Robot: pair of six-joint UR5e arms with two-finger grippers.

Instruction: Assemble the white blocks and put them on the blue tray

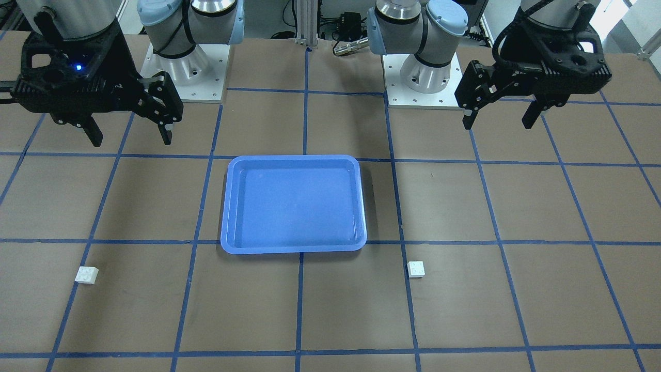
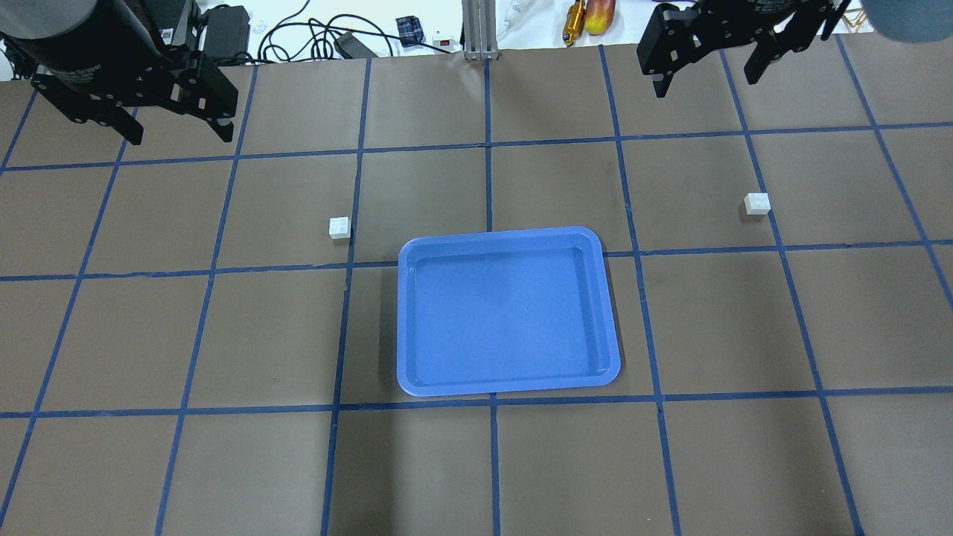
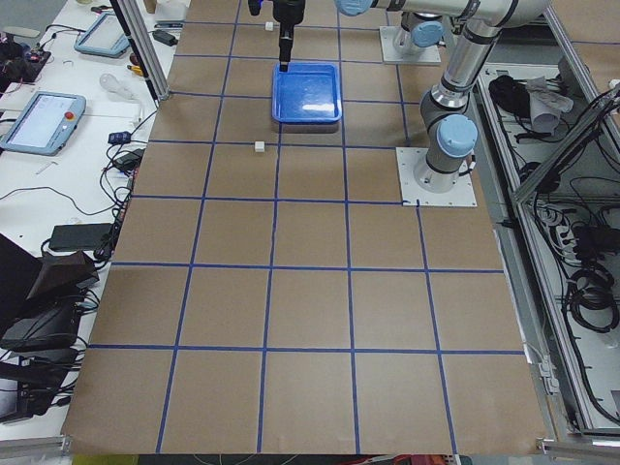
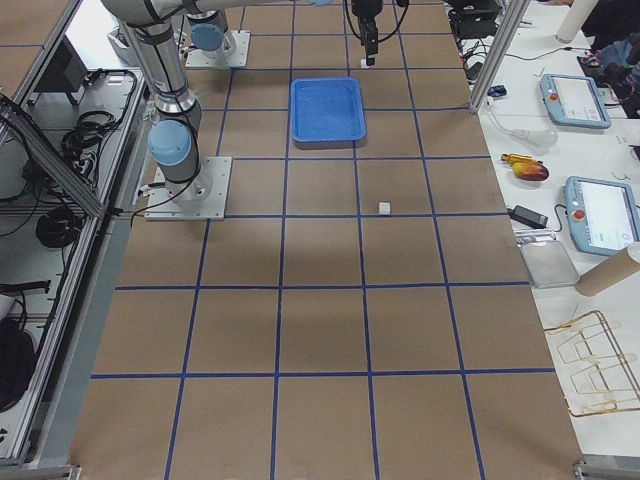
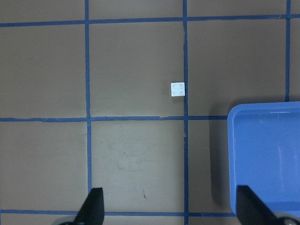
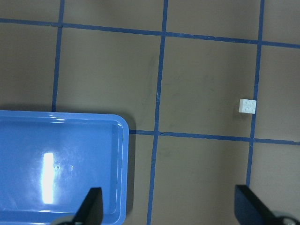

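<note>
The blue tray (image 2: 506, 316) lies flat at the middle of the table (image 2: 223, 335), nearest the robot. Just beyond its far left corner sits the left white block (image 2: 339, 228), studs up. The right white block (image 2: 757, 203) sits slightly farther, well apart to the tray's right. The left gripper (image 2: 179, 134) and right gripper (image 2: 706, 85) hang above the table, both spread wide, gripping nothing.

Two white blocks (image 2: 339, 228), blue tray (image 2: 508, 311), brown table (image 2: 149, 335) (blue grid lines)
</note>
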